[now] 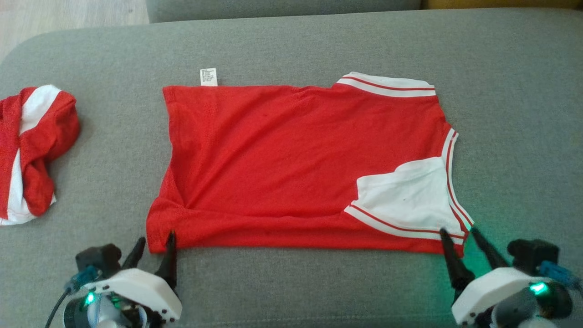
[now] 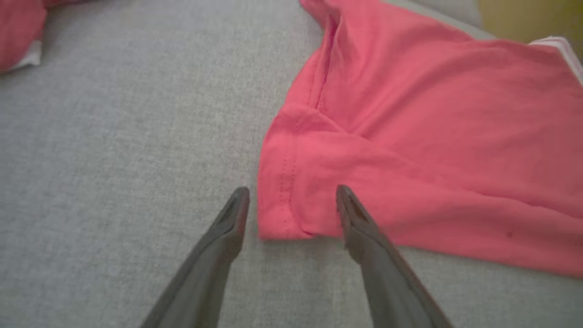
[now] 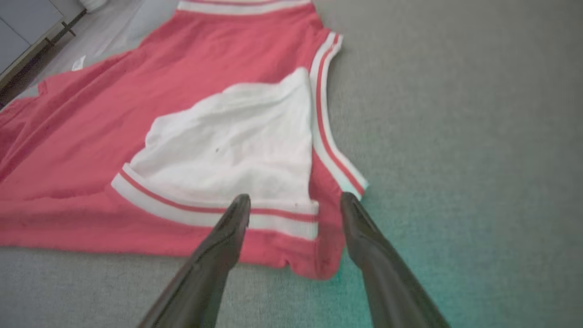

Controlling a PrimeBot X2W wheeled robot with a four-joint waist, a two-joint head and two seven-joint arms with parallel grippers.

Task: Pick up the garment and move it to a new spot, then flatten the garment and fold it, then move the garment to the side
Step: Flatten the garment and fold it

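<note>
A red garment (image 1: 282, 164) with white striped trim lies spread flat on the grey cushion (image 1: 291, 41), a white label at its far edge. Its near right corner shows a white panel (image 1: 410, 191) with red stripes. My left gripper (image 1: 156, 240) is open at the garment's near left corner (image 2: 282, 214), one finger over the cloth and one beside it. My right gripper (image 1: 457, 233) is open at the near right corner (image 3: 314, 255), its fingers straddling the striped hem. Neither gripper holds anything.
A second red and white garment (image 1: 32, 150) lies crumpled at the cushion's left side, its edge showing in the left wrist view (image 2: 20, 38). Bare grey cushion runs along the near edge and to the right of the spread garment. Floor shows at the far left.
</note>
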